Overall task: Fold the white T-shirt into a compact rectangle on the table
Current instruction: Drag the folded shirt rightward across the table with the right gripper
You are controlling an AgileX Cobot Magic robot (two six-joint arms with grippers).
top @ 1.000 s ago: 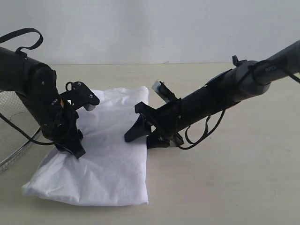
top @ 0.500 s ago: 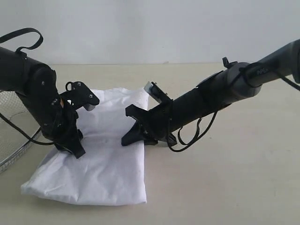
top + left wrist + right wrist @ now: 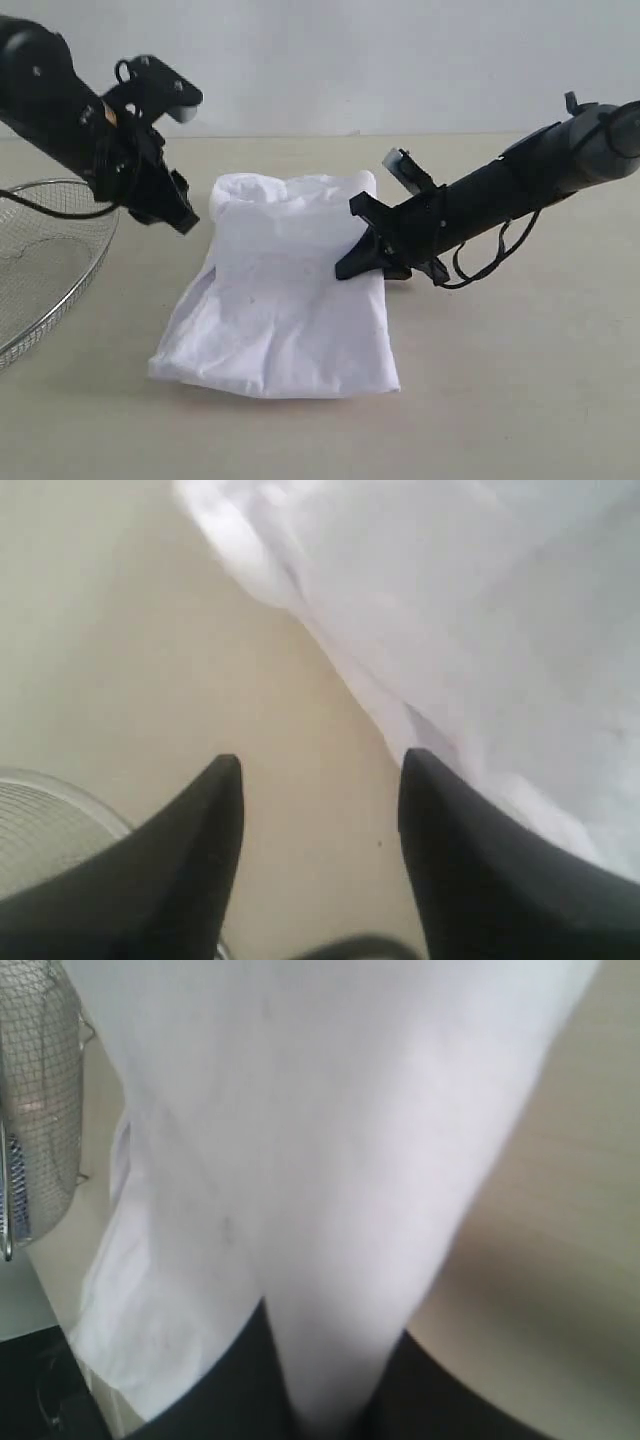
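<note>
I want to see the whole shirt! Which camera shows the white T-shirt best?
The exterior view: the whole white T-shirt lies on the table. The left wrist view shows only an edge, the right wrist view blurry cloth up close.

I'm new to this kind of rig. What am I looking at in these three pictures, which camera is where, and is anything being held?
This is a two-armed robot, and each arm ends in a two-fingered hand. The wide picture comes from a camera off the arms; the other two come from cameras on the wrists. On the beige table lies a partly folded white T-shirt, with a wire-mesh basket at the wide view's left. The right hand is closed on the shirt's edge: its wrist picture shows cloth pinched between the fingers. The left hand is open above the table, holding nothing.
</note>
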